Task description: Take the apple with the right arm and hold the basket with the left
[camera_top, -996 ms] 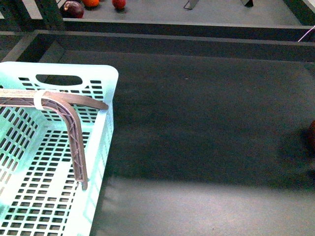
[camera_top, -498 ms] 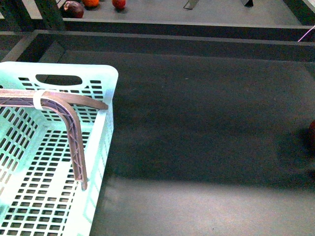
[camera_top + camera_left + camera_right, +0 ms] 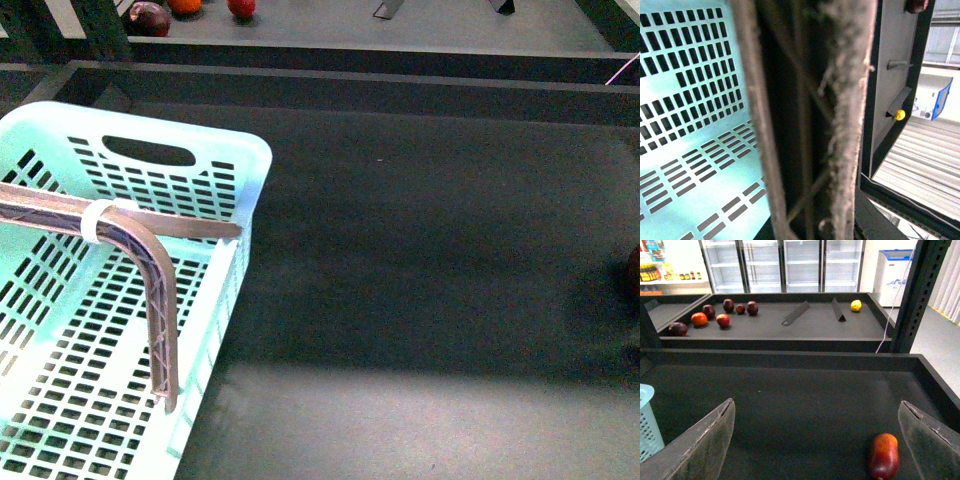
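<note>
The pale mint-green slotted basket point(image 3: 60, 180) stands at the front left of the dark tray. My left gripper point(image 3: 205, 318) is shut on the basket's right-hand wall, with one ribbed brown-grey finger point(image 3: 160, 310) reaching down inside it. Up close in the left wrist view, the left gripper point(image 3: 805, 125) fills the middle beside the basket floor point(image 3: 690, 100). The apple point(image 3: 884, 456), red with an orange end, lies on the tray between the wide-apart fingers of my open right gripper point(image 3: 816, 407), close to one finger point(image 3: 932, 445). Only a sliver of the apple point(image 3: 634, 270) shows in the front view.
A raised dark rim point(image 3: 350, 75) bounds the tray at the back. The shelf behind it carries several dark red and orange fruits point(image 3: 699, 319), a yellow fruit point(image 3: 856, 305) and two slanted dividers point(image 3: 795, 313). A dark upright post point(image 3: 912, 290) rises at the tray's far right.
The basket has swung and shifted to the right and away from me, with my left gripper's fingers moving along on its wall. The apple has stayed in place.
</note>
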`<action>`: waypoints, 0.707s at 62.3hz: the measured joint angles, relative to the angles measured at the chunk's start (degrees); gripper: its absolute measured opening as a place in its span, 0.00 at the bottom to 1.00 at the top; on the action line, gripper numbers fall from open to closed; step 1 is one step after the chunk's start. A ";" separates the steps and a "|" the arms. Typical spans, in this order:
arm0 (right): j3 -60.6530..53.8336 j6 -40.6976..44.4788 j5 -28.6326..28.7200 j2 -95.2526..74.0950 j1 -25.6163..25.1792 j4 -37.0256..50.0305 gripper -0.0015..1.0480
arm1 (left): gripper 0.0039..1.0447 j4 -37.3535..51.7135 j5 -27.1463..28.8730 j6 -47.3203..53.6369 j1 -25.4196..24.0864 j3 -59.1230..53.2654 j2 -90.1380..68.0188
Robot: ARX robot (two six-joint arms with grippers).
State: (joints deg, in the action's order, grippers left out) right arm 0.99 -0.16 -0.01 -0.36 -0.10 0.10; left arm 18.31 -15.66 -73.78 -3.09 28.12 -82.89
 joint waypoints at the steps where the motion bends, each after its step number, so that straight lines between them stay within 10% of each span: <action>1: 0.00 0.02 0.00 0.00 0.00 0.00 0.91 | 0.07 -0.39 -0.07 0.42 0.46 0.02 0.61; 44: 0.00 0.00 0.00 0.02 0.00 0.00 0.91 | 0.07 -13.35 -0.35 9.94 32.74 20.13 0.98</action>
State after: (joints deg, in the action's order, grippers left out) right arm 0.99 -0.16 -0.01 -0.34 -0.10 0.10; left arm 4.95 -16.01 -63.83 29.65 48.25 -81.91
